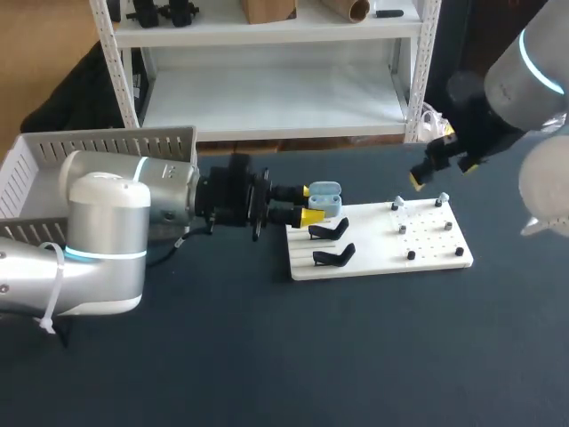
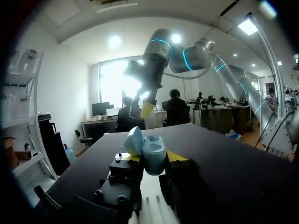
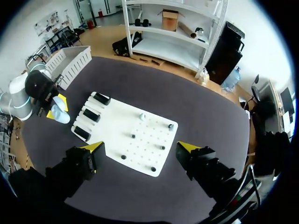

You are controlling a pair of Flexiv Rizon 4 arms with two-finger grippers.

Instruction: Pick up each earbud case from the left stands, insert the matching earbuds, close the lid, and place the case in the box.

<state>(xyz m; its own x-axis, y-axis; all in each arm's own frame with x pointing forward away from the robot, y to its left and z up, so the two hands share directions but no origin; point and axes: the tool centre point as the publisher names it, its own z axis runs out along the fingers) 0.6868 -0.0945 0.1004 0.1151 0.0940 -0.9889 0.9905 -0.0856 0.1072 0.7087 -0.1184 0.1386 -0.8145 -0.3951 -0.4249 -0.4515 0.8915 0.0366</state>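
Left gripper (image 1: 312,203): closed on the light blue earbud case (image 1: 325,199), with one yellow tip pressing each side.
Case position: it appears lifted at the far left corner of the white board (image 1: 373,253), just beside the black stands (image 1: 331,232). The slatted white box (image 1: 107,142) sits well apart, behind the left arm.
Right gripper (image 3: 140,147): its fingers are spread wide and empty. It hangs high above the board's peg side, where the small earbuds (image 1: 397,205) sit.
Case orientation: in the left wrist view it stands about upright, mouth toward the ceiling, with the lid (image 2: 133,140) swung open to one side.
Long axis: likely top to bottom, crosswise to the fingers.
Risk, slipping: only the fingertips hold the rounded shell, so a downward push from an earbud may tilt it.
Risk, lid: the open lid juts beside the mouth, and a descending gripper may knock it.
Risk, earbuds: they are tiny, so a grasp may miss or drop one.
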